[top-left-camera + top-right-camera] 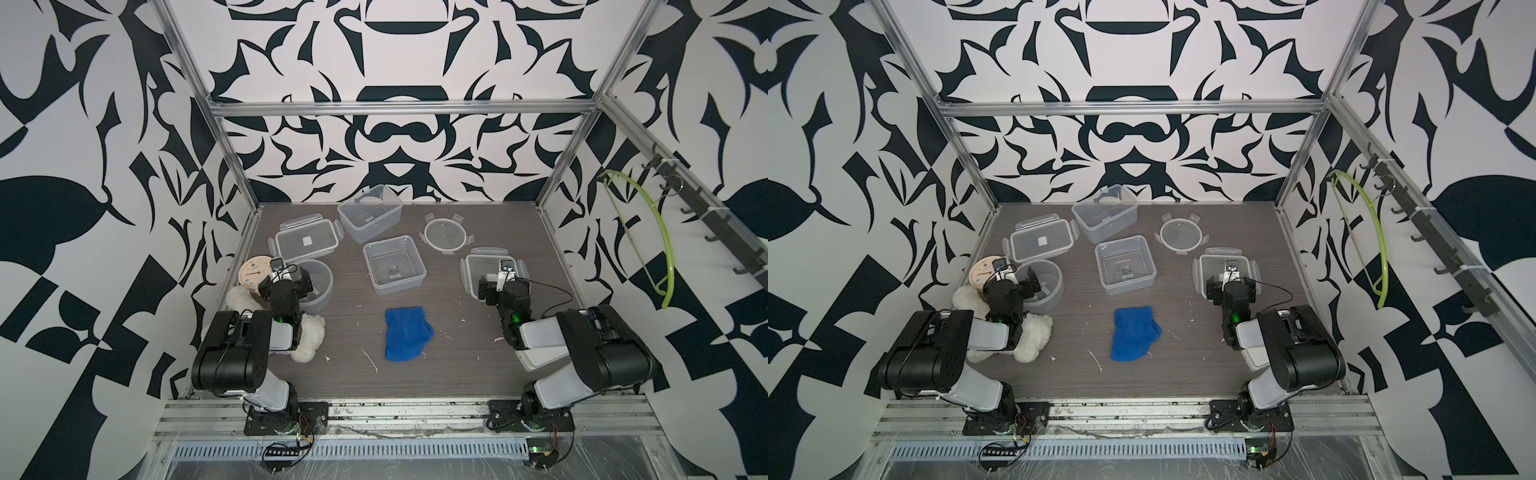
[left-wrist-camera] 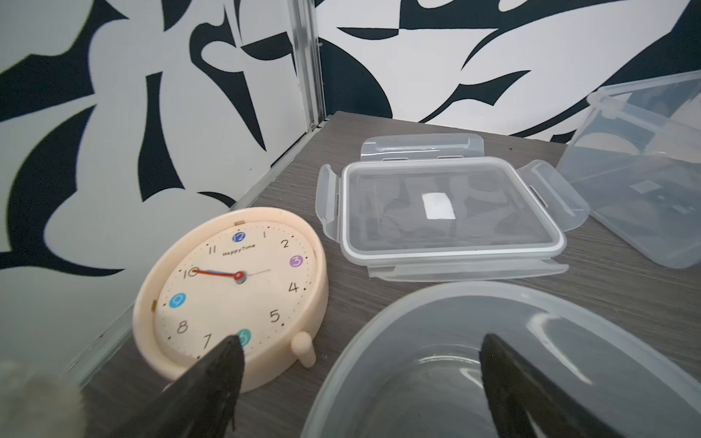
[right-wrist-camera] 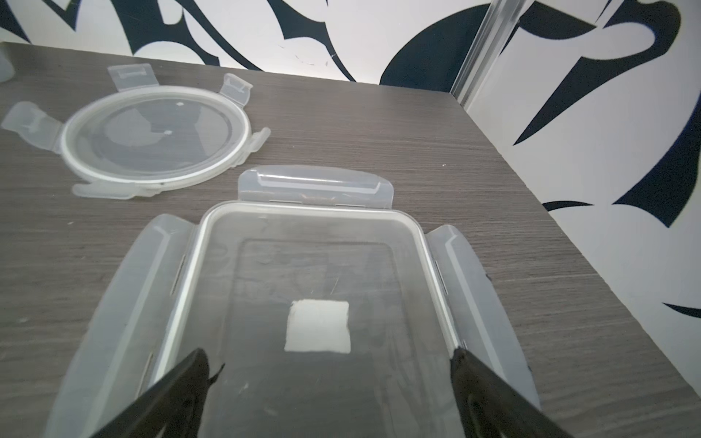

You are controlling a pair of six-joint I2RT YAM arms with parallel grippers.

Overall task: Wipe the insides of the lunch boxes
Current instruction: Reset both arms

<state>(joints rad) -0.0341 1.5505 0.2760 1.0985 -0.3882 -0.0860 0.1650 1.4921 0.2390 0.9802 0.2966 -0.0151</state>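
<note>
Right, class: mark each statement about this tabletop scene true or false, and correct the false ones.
1. The blue cloth lies loose on the table. True.
2. The round lunch box has its lid on. False: it stands open; the round lid lies apart on the table.
3. The right tool is shut on a lid. False: it is open, over a clear lid.
4. The clock lies beside the round lunch box. True.

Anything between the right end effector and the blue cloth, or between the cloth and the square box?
Nothing visible. The right end effector, open above a lid, has only bare table between it and the blue cloth. From cloth to the open square lunch box is bare table too.
</note>
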